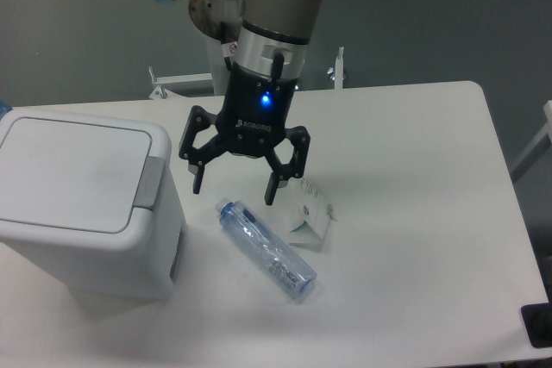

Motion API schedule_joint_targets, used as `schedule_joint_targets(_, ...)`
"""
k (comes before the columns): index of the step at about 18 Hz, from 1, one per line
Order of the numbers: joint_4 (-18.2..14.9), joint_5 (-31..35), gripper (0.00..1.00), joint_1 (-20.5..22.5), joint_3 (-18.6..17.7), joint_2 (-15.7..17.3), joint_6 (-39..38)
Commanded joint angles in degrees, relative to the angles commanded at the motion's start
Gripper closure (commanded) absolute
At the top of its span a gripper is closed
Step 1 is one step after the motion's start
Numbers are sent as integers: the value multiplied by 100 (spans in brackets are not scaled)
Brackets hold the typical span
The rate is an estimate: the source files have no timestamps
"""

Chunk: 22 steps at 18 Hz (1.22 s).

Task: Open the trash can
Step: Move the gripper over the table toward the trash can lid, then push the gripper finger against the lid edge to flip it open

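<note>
Trash can opening not started, judging by the lid lying flat and shut; gripper at frame centre hangs with fingers spread wide, holding nothing, just right of the can's grey push tab and not touching it. Outward: clear bottle lies below the gripper, small carton beside it on the white table; can sits at lower left; pressing the tab looks left to do.

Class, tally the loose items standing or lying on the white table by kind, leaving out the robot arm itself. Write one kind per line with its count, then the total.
Trash can, white, lid shut: 1
Clear plastic bottle, lying on its side: 1
Small white carton: 1
Total: 3
</note>
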Motion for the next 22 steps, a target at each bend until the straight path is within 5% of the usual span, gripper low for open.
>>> schedule_joint_targets(10, 61, 0, 0, -343, -554, 193, 18)
schedule_joint_targets(22, 88, 9, 0, -343, -519, 167, 26)
